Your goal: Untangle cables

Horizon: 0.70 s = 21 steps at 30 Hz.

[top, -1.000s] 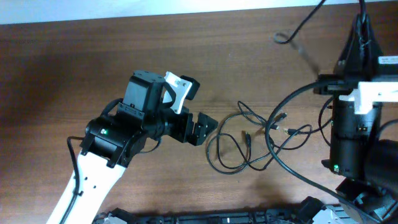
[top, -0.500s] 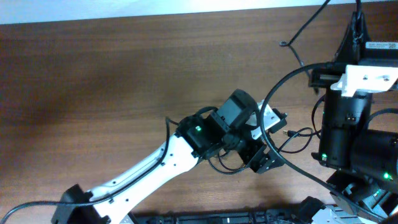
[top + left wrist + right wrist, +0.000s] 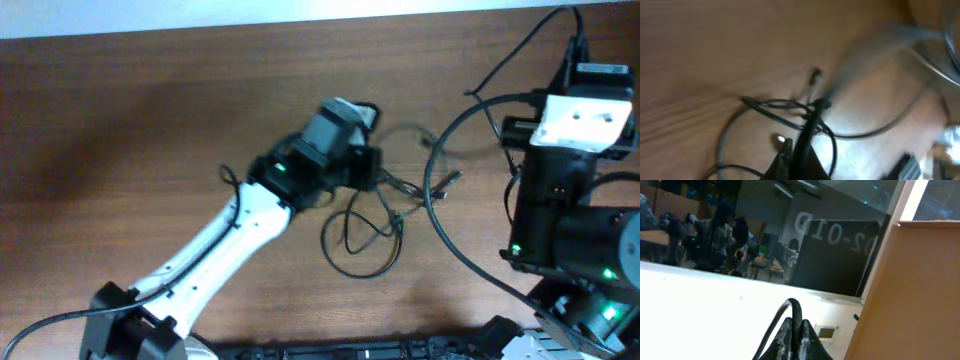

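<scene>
Overhead, table: brown wooden table (image 3: 150,120), with the white-and-black left arm (image 3: 230,230) reaching from the lower left to its middle.
Overhead, left gripper: left gripper (image 3: 368,168) is blurred at the tangle's upper edge; its jaw state cannot be read here.
Overhead, cables: thin black flexible cables (image 3: 362,240) lie in loose overlapping loops mid-table, just right of the left arm's wrist.
Overhead, arm wire: thick black arm wire (image 3: 432,205) curves past the right side of the loops.
Left wrist, grip: the fingers are closed to a point, pinching one strand that runs up from the loops; a small plug (image 3: 814,76) lies on the wood beyond.
Right wrist, grip: right gripper (image 3: 796,332) faces a dim room; its fingers are pressed together, with a loop of black cable arching from their tips.
</scene>
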{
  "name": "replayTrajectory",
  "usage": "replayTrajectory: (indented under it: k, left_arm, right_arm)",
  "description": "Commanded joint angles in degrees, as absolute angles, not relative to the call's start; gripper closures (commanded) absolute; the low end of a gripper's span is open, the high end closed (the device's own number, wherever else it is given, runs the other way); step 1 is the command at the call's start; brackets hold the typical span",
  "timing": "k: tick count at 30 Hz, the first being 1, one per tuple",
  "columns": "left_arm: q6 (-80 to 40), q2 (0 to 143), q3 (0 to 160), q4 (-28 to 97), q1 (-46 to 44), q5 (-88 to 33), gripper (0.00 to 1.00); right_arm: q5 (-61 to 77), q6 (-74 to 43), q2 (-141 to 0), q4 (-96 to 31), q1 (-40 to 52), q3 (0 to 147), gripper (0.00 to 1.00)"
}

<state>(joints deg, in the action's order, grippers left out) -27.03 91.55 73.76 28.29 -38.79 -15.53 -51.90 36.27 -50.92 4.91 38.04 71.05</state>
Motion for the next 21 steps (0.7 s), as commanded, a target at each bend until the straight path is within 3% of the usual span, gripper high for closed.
replayTrajectory:
  k: [1, 3, 4, 5, 6, 8, 9, 13, 16, 21]
  left_arm:
    - [-25.23, 91.77, 74.15, 31.79, -35.77, -19.88, 0.98]
    - [-23.07, 91.77, 74.15, 34.81, -35.79, -17.52, 1.0]
    - [-23.07, 91.77, 74.15, 36.73, -35.77, -14.46, 0.96]
    - [-23.05, 91.77, 74.15, 37.47, -35.77, -13.61, 0.84]
    - [-22.55, 91.77, 74.15, 38.33, -35.77, -13.5, 0.61]
    - [-19.88, 91.77, 74.15, 39.38, -35.77, -13.45, 0.27]
    - [-18.5, 91.74, 74.15, 39.79, -35.77, -13.45, 0.01]
    - [-16.99, 91.53, 74.17, 40.23, -35.77, -13.43, 0.01]
    - [-16.78, 89.27, 74.22, 40.66, -35.64, -10.94, 0.01]
    - [-15.27, 82.83, 74.22, 44.91, -35.18, -4.16, 0.01]
  right_arm:
    - [-54.61, 40.45, -49.21, 6.87, 37.52, 71.33, 0.96]
    - [-56.31, 42.39, -49.21, 8.56, 34.68, 71.33, 0.96]
    - [-56.29, 43.75, -49.21, 8.56, 31.79, 71.33, 0.96]
    - [-56.29, 43.72, -49.21, 8.51, 29.74, 71.33, 0.96]
    - [-56.23, 43.72, -49.21, 8.34, 26.11, 71.33, 0.96]
    - [-56.21, 43.72, -49.41, 8.08, 21.06, 71.33, 0.96]
    - [-56.18, 43.7, -49.67, 7.31, 17.96, 71.33, 0.96]
    - [-56.14, 42.13, -53.1, 0.89, 5.45, 71.33, 0.96]
    - [-53.89, 33.82, -58.52, -6.04, -6.11, 71.33, 0.96]
    - [-27.99, 4.73, -69.58, -21.58, -27.33, 71.33, 0.96]
